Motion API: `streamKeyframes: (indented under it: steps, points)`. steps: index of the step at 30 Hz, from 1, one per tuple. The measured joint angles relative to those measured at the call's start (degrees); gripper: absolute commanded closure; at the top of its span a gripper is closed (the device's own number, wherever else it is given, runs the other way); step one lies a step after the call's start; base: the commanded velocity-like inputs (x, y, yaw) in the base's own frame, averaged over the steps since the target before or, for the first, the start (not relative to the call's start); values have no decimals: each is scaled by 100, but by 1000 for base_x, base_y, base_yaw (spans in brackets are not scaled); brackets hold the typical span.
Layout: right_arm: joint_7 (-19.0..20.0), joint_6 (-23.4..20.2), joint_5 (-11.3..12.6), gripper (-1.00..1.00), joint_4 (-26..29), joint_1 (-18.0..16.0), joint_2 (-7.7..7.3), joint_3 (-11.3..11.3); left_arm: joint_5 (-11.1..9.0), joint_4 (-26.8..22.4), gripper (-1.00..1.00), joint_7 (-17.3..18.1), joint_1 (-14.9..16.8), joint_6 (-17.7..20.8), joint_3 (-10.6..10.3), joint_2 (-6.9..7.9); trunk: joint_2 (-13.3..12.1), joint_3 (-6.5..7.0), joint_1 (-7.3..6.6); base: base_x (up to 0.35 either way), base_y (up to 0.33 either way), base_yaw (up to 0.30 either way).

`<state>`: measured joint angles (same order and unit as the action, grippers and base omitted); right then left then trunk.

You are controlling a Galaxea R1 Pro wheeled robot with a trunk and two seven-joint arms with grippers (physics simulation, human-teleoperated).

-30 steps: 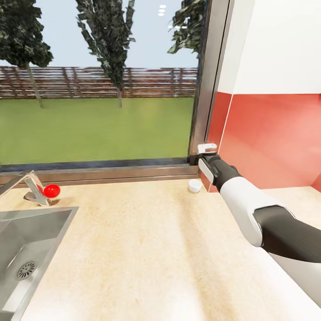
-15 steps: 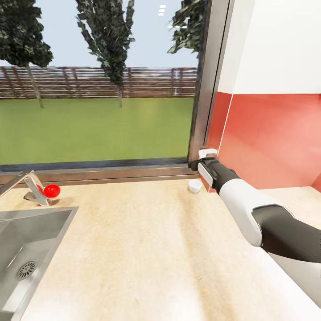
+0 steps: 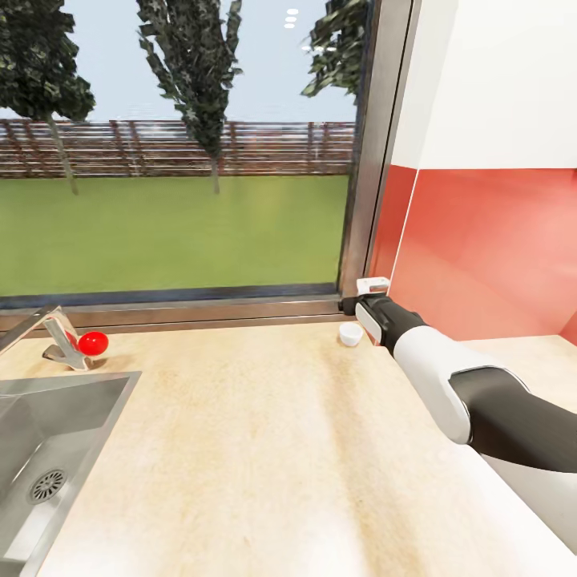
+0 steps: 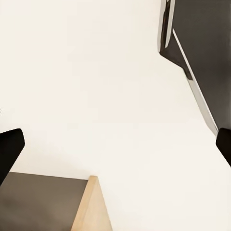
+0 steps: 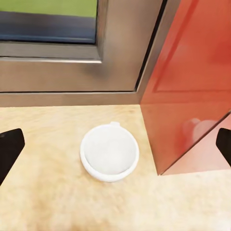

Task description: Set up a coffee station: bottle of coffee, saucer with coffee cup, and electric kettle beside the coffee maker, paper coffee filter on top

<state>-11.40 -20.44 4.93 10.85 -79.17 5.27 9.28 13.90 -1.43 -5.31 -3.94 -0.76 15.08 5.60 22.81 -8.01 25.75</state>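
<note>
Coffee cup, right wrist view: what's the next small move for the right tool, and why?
Probably lower the right tool straight down around the coffee cup. Its fingertips are spread wide with the cup centred between them, upright on the kitchen countertop and untouched. Mind the red wall panel close beside it.

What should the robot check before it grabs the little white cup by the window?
1. Cup is in sight: ok. The coffee cup stands upright on the kitchen countertop.
2. Gripper is open: ok. In the right wrist view the right gripper has its fingertips spread wide, either side of the cup.
3. Gripper is lined up: ok, the cup sits about midway between the fingertips.
4. Gripper is low enough to close: cannot tell.
5. Room beside the cup: not ok, the red wall panel is close by.
6. Saucer is ready for the cup: cannot tell.
</note>
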Motion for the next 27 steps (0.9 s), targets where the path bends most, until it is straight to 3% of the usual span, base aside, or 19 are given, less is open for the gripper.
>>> streamKeyframes:
  steps: [27]
  points:
    - [202,10,0,-100,-4,11,14,0,-9,1,-100,-1,-8,-23,0,20,-1,-52,0,0,0,0]
